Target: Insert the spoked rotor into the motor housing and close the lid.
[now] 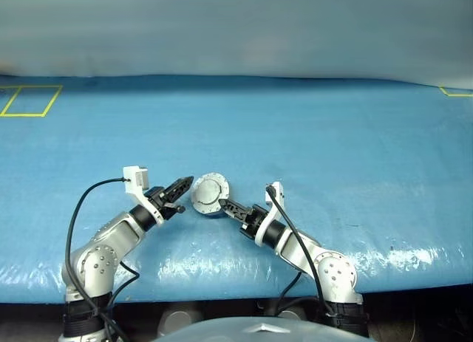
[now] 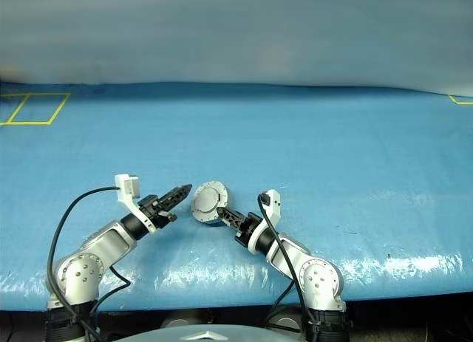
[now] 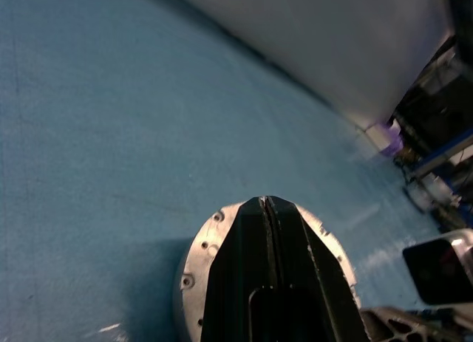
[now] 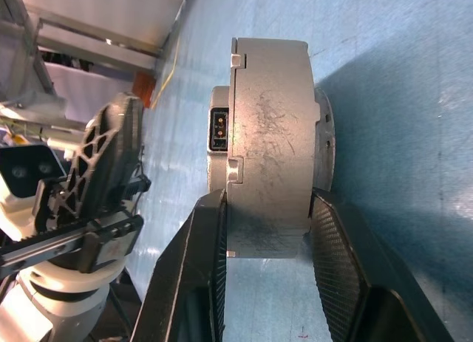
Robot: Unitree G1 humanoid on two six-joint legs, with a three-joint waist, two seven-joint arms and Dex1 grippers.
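Nearest the head camera, on the left, the left claw (image 1: pixel 182 185) reaches forward and to the right, its two black fingers pressed flat together with nothing between them. A black cable loops from a small white camera block (image 1: pixel 137 177) on its wrist back down the silver arm. The tip stands just beside the left edge of the motor housing (image 1: pixel 210 193); whether it touches the metal cannot be told from the head views. In the left wrist view the closed fingers (image 3: pixel 244 283) lie in front of a round silver flange (image 3: pixel 198 257) with small screw holes along its rim.

At the centre, the housing sits on the blue desk (image 1: pixel 332 135) with the lid (image 2: pixel 208 199) shut over it, so the plain grey outside with its raised flat centre faces up and tilts toward the camera.

To the right, the right claw (image 1: pixel 225 205) points forward and to the left, its fingers narrowed onto the housing. The right wrist view shows one ribbed pad (image 4: pixel 334 272) on each side of the scuffed grey wall (image 4: pixel 270 146), with a small dark connector socket (image 4: pixel 219 129) set in the body.

No brand, label or writing can be read anywhere. Yellow tape lines (image 1: pixel 29 100) mark the far left corner of the desk.
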